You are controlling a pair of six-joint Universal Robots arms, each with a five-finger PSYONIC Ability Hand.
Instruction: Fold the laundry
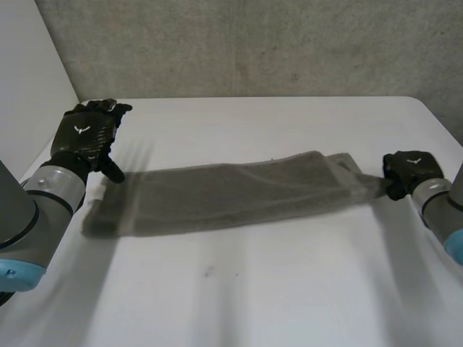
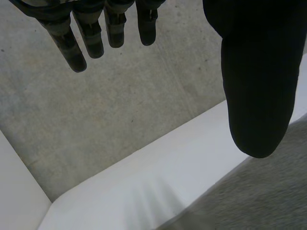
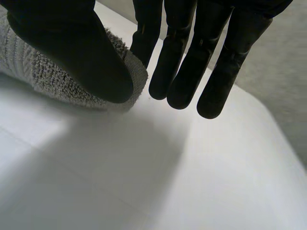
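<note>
Head cam high at rear, facing down on table (image 1: 260, 289), wrist cams v. close, all 3 share towel (image 1: 231, 196)

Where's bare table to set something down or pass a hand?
Free: the table strip between the towel and the near edge; another strip between towel and wall. Crowded: the towel's ends, left robot hand open beside one, right robot hand pinching the other.
</note>
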